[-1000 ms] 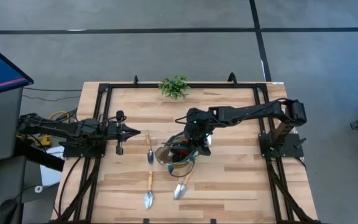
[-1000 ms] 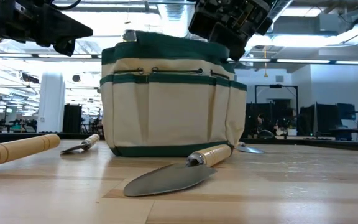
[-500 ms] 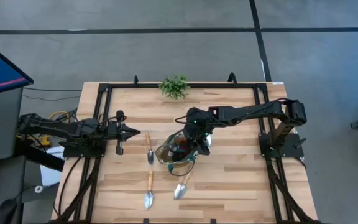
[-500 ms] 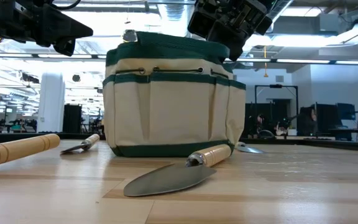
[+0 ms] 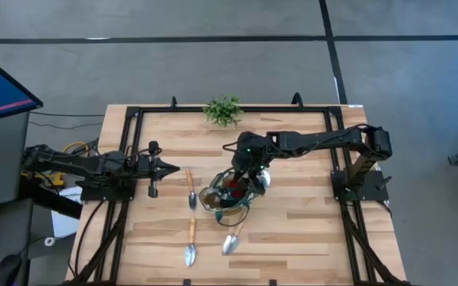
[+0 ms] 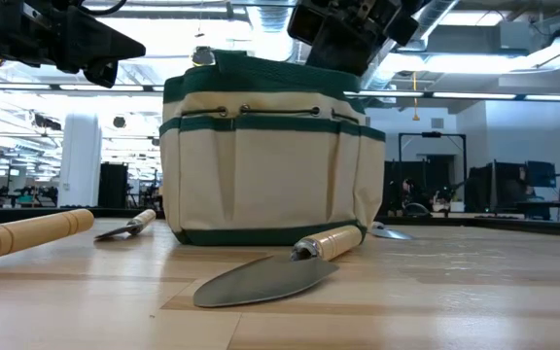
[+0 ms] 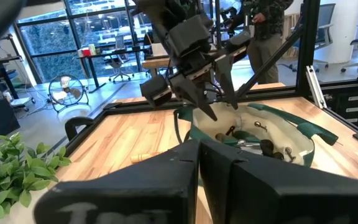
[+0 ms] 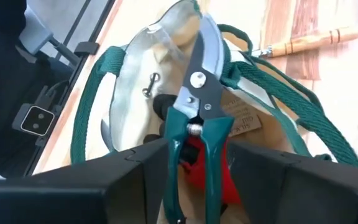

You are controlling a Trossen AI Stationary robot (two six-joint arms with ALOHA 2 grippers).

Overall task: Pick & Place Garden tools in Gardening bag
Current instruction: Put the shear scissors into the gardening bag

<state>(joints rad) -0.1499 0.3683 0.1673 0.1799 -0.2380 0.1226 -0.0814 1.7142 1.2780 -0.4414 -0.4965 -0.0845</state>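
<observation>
3 trowels are lying loose on the table, and they are setting the limits of free movement around the gardening bag. From above, one trowel is lying just left of the bag, a second is lying nearer the front edge, and a third is angling away from the bag's front side. A fourth silver blade is showing just beside the bag's right flank. The right front part of the table is lying bare, and the black frame is running along the far and side edges, with a leafy plant sitting at the far rail.

The right end effector is hovering over the bag's far rim with its fingers spread apart. Its own wrist camera is showing what the overhead view hides: green-handled pruning shears are lying in line between the fingers, blades pointing toward the bag's rim, above a red item. I cannot tell whether the fingers are touching the handles. The left wrist camera is showing those fingers apart above the open mouth.

The left end effector is waiting closed and empty, well left of the bag, near the first trowel's handle.
</observation>
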